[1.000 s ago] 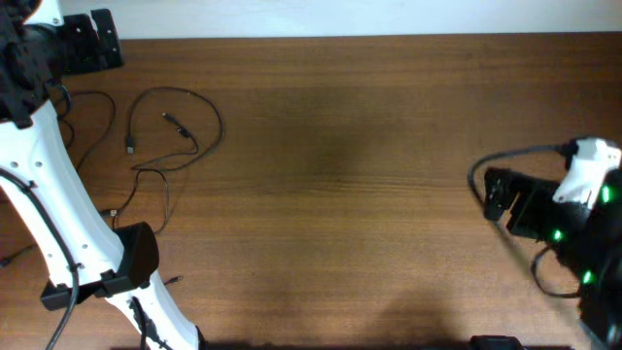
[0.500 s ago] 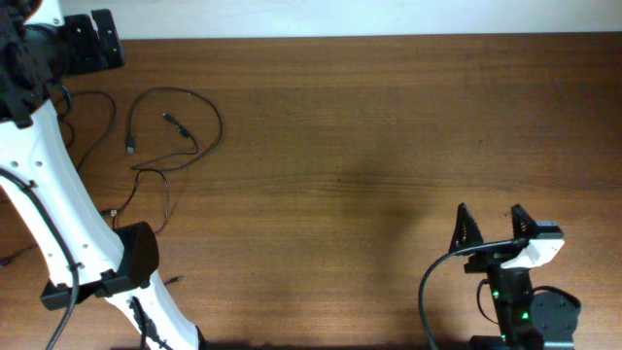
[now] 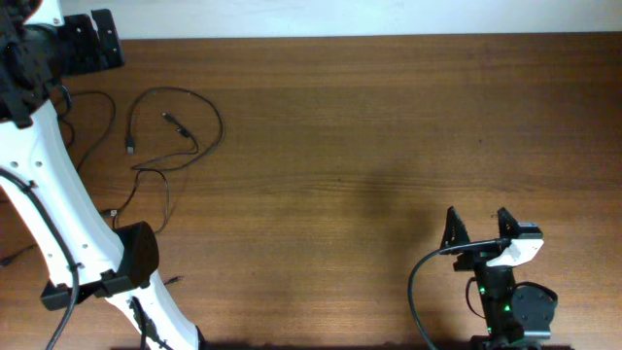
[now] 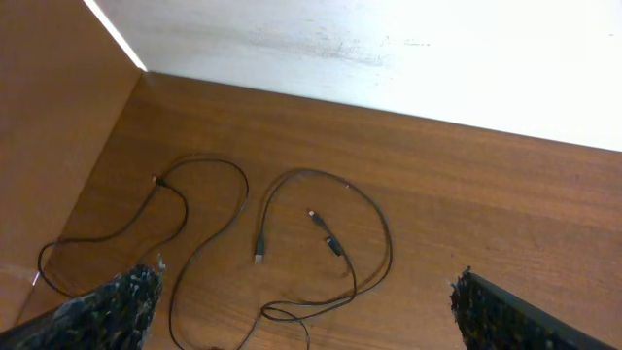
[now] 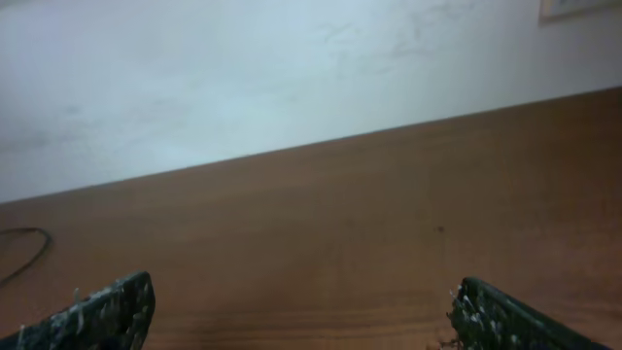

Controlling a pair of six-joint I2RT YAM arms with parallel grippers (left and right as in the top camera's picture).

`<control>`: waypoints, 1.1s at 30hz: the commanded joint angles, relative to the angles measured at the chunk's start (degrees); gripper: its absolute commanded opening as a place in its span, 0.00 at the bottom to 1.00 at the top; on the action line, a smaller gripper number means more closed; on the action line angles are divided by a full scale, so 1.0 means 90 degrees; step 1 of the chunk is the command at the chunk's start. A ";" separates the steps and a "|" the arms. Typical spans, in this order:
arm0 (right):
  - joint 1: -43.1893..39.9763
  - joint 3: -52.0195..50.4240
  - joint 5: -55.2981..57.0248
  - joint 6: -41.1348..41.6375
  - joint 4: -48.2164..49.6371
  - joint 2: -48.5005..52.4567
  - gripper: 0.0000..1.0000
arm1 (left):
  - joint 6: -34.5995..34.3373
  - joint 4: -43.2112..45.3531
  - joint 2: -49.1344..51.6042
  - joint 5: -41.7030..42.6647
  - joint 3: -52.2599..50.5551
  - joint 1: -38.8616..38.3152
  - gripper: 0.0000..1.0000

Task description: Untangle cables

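Several thin black cables [image 3: 220, 126] lie in loose overlapping loops at the far left of the brown table [image 3: 340, 146]. Two small plug ends [image 3: 131, 146] rest inside the big loop. The left wrist view shows the same loops [image 4: 387, 243] and a second cord [image 4: 185, 209] to their left. My left gripper [image 3: 92, 44] is open and empty, held high above the cables [image 4: 306, 280]. My right gripper [image 3: 478, 226] is open and empty at the front right, far from the cables, pointing at the far edge [image 5: 303, 287]. A bit of cord [image 5: 29, 238] shows at that view's left edge.
My white left arm [image 3: 58, 194] runs along the table's left side. A thick black robot cable [image 3: 418, 282] curves beside the right arm's base. A white wall [image 4: 389, 39] stands behind the far table edge. A brown side panel [image 4: 49, 117] stands at the left.
My right arm has swung from the right edge to the front of the table, its open gripper now pointing at the far edge. The left arm and the cables have not moved.
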 commanded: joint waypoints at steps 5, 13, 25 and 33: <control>0.0267 -0.0075 -0.0056 0.0039 -0.0034 -0.0078 0.99 | -0.0058 -0.0002 0.0034 0.0063 0.0000 0.0015 1.00; 0.0267 -0.0075 -0.0058 0.0039 -0.0032 -0.0075 0.99 | -0.0058 -0.0002 0.0034 0.0063 0.0000 0.0015 0.99; 0.0267 -0.0075 -0.0058 0.0039 -0.0032 -0.0075 0.99 | -0.0058 -0.0002 0.0034 0.0063 0.0000 0.0015 0.99; 0.0267 -0.0075 -0.0058 0.0039 -0.0032 -0.0075 0.99 | -0.0058 -0.0002 0.0034 0.0063 0.0000 0.0015 0.99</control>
